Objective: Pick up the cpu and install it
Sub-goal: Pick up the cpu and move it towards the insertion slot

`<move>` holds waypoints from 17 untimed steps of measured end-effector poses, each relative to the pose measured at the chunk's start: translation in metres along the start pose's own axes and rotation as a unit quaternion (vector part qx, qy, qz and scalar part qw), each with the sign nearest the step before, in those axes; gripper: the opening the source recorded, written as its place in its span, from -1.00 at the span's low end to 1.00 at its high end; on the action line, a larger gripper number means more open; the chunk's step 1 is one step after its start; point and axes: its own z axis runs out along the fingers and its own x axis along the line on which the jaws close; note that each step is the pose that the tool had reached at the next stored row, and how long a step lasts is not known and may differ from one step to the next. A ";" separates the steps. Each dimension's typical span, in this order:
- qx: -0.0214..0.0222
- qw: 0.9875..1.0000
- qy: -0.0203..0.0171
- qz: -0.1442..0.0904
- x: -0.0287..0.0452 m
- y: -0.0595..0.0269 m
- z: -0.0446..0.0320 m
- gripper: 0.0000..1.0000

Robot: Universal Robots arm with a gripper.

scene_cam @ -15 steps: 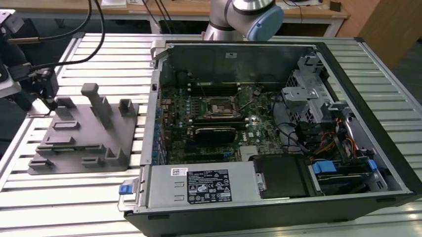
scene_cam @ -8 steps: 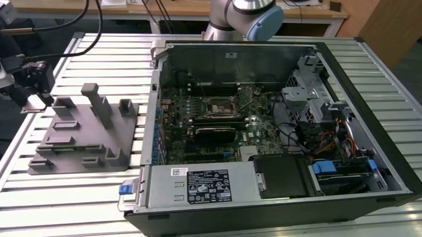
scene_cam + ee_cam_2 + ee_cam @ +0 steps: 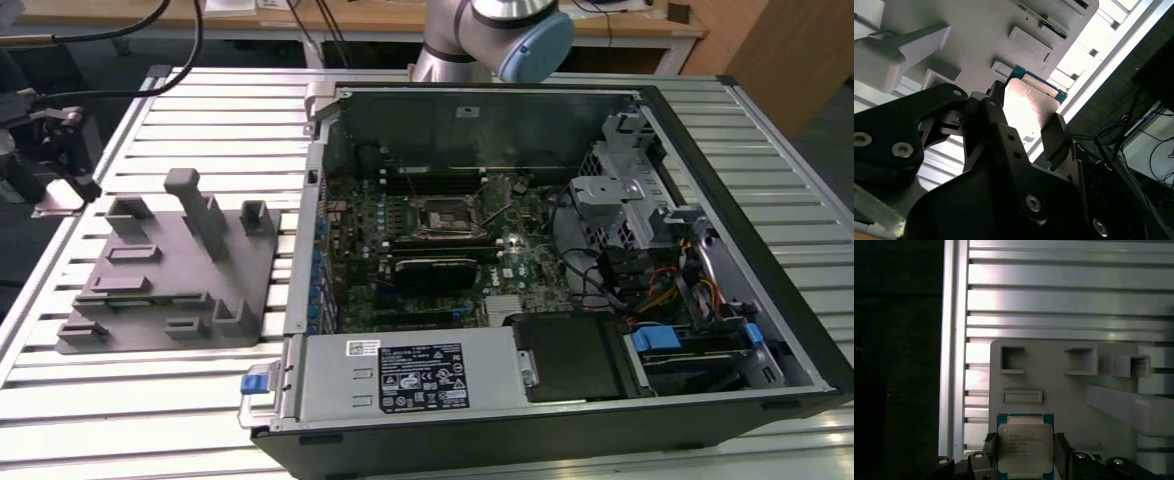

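End effector [image 3: 1025, 441] tight around one cpu [image 3: 1025, 449]

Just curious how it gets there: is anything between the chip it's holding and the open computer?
Yes. The cpu is held in the fingers; between it and the open computer case, the grey fixture with upright posts stands on the table.

Arm [image 3: 447, 55]: silver-grey tube, pale-blue joint cap [image 3: 534, 47]; gripper [image 3: 1028, 114]: matt black angular links, silver screw heads [image 3: 1033, 202] behind the fingertips.
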 end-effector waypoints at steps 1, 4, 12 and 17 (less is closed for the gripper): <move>0.000 1.000 0.000 0.000 0.0000 0.0002 -0.0024 0.07; 0.000 1.000 0.000 0.000 0.0000 0.0008 -0.0099 0.07; 0.000 1.000 0.000 0.000 -0.0001 0.0026 -0.0300 0.07; 0.000 1.000 0.000 0.000 -0.0002 0.0036 -0.0423 0.07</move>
